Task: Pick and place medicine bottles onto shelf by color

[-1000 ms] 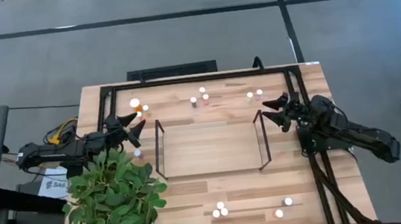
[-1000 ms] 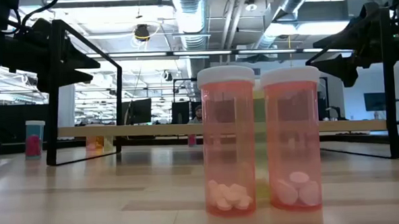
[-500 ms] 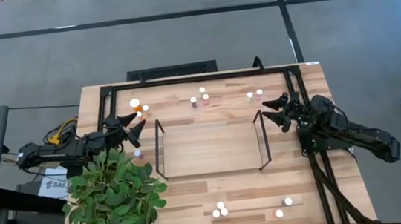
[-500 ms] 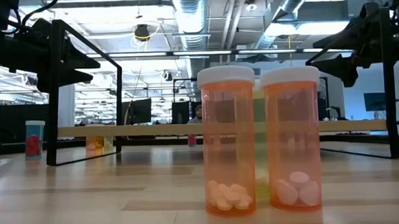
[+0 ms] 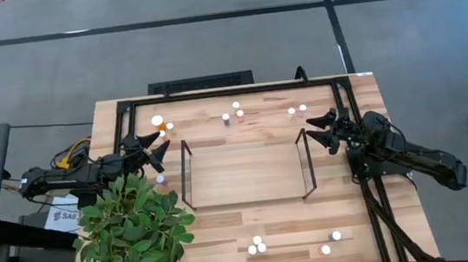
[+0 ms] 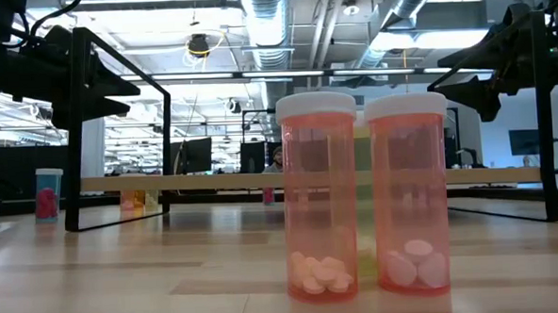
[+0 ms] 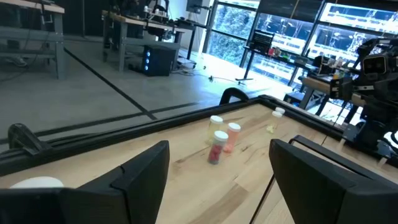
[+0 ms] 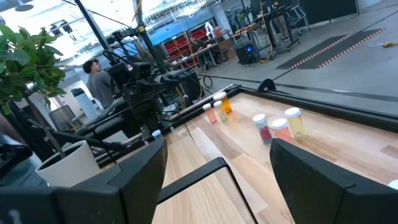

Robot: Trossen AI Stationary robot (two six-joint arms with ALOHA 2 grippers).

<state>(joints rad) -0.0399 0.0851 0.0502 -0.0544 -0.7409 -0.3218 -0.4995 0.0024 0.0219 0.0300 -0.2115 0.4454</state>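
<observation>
High view: shelf (image 5: 245,172) sits mid-table. Bottles (image 5: 236,113) cluster at 12 o'clock of it, more (image 5: 257,247) at 6. Left gripper (image 5: 156,148) at 9 and right gripper (image 5: 321,130) at 3 both hover, jaws open and seemingly empty.

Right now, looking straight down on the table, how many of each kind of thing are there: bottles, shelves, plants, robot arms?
Medicine bottles: 14 white caps countable from above; most body colours too small to tell
Shelf: 1
Potted plant: 1
Robot arms: 2, with the left gripper and right gripper both open and empty
Total: 18
</observation>
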